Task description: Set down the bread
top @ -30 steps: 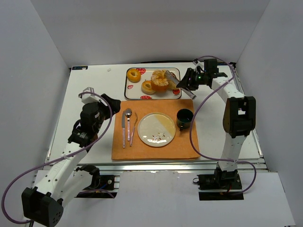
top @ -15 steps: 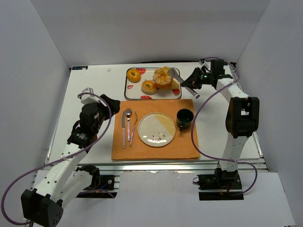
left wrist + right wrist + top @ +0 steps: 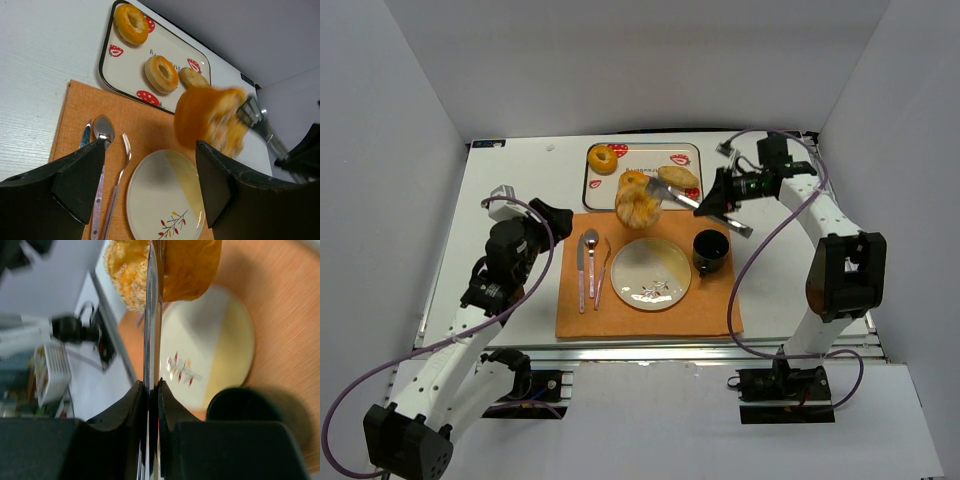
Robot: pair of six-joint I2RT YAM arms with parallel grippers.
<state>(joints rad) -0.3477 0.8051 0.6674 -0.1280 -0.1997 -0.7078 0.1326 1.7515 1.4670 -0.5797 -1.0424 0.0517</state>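
A round orange bread (image 3: 638, 200) hangs in metal tongs (image 3: 678, 197) above the far edge of the orange mat (image 3: 650, 320), just beyond the white plate (image 3: 651, 273). My right gripper (image 3: 722, 196) is shut on the tongs' handles. In the right wrist view the tongs (image 3: 152, 315) run up from my shut gripper (image 3: 153, 385) to the bread (image 3: 170, 265), with the plate (image 3: 210, 345) below. In the left wrist view the bread (image 3: 210, 117) is blurred above the plate (image 3: 165, 197). My left gripper (image 3: 545, 215) is open and empty left of the mat; it also shows in its own view (image 3: 150, 150).
The strawberry tray (image 3: 655, 158) at the back holds a ring doughnut (image 3: 603, 158), a second one (image 3: 162, 73) and a small roll (image 3: 678, 177). A dark cup (image 3: 710, 250) stands right of the plate. A knife, spoon and fork (image 3: 590, 265) lie left of it.
My right gripper has carried the bread in the tongs off the tray, leftward and nearer, to above the mat's far edge. The left arm has barely moved.
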